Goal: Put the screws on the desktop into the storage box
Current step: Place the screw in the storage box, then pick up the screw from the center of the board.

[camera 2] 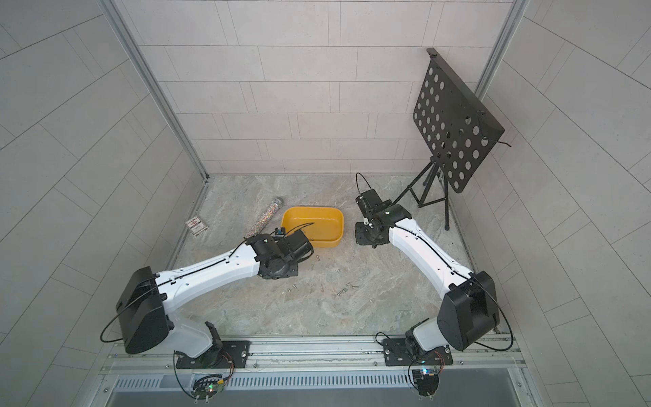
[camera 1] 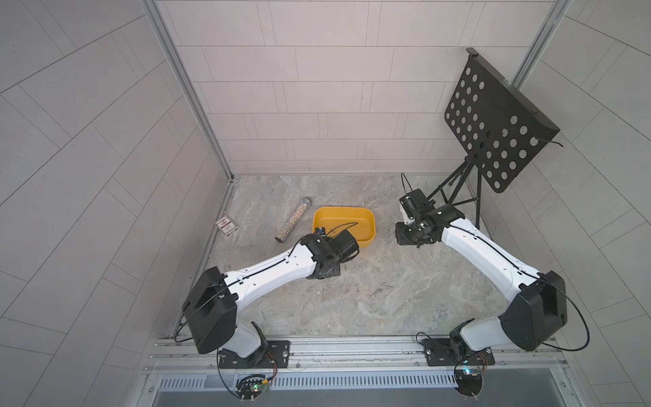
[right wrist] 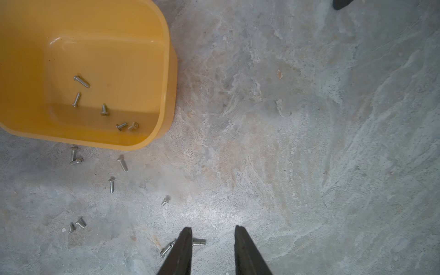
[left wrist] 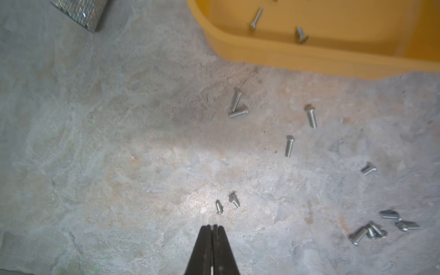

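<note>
the left pincer (left wrist: 212,229) is pressed together low over the desktop (left wrist: 95,166). i cannot tell if a screw sits between its tips. the right pincer (right wrist: 213,229) is spread with nothing between the fingers, and one screw (right wrist: 199,242) lies partly hidden behind one finger.

about a dozen screws (left wrist: 289,146) lie loose on the desktop between the two arms, in front of the yellow box (left wrist: 285,57). five more screws (right wrist: 104,110) are already inside it.

i think the main danger is a miss. each screw is tiny and round, so closing fingers can flick it or make it roll away. in the pile (left wrist: 371,232) the pincer may catch two at once, and one could drop outside the box on the way. the right finger may also push the screw behind it and not catch it. the box looks light, so a low wrist could shift it.

all the screws lie flat, with the long axis along the surface and no common direction. the two single ones nearest the box have the head toward the box and the shaft pointing away. a pair (left wrist: 237,107) close to the box wall touches at one end and makes a v. the screws in the pile cross each other.
</note>
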Tool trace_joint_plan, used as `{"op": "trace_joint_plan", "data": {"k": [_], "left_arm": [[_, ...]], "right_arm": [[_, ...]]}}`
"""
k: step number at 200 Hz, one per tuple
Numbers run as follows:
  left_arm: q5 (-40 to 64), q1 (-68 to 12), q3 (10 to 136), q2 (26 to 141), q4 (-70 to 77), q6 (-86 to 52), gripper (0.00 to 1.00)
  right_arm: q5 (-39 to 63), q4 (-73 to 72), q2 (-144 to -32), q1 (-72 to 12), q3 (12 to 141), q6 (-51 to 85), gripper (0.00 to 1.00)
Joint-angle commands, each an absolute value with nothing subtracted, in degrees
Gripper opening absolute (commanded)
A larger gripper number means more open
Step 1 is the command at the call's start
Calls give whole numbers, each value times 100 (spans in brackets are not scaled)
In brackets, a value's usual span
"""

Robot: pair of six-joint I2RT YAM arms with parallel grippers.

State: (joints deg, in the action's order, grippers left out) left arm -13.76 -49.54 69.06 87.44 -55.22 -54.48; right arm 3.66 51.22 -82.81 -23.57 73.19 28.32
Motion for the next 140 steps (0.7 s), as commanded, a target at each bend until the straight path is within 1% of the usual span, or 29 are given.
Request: {"op": "trace_joint_plan", "data": {"k": [1, 61, 103, 121, 124, 129, 140], "left_arm": [[-1551, -4583, 7480, 9126, -5609, -4771, 0], [-1077, -3752, 9124, 10483, -5341, -4184, 0], [-800, -3448, 10168, 11458, -5410, -3857, 0], [-717, -3412, 10456, 11698, -5517, -3815, 0], [-706, -3417, 10463, 11718, -5520, -3814, 1], [-694, -3419, 10436, 11718, -5536, -3814, 5], [-680, -3419, 10258, 11622, -5537, -3837, 17]], "right_arm": [[265, 5309, -8241, -2339, 7487, 2760, 35], [271, 5335, -8247, -2337, 7480, 2712, 35], [304, 5317, -8260, -2333, 7412, 2683, 35], [315, 5317, -8273, -2334, 7414, 2664, 35], [320, 5317, -8271, -2337, 7410, 2662, 35], [327, 5312, -8281, -2338, 7412, 2658, 35], [342, 5292, -8283, -2340, 7396, 2654, 35]]}}
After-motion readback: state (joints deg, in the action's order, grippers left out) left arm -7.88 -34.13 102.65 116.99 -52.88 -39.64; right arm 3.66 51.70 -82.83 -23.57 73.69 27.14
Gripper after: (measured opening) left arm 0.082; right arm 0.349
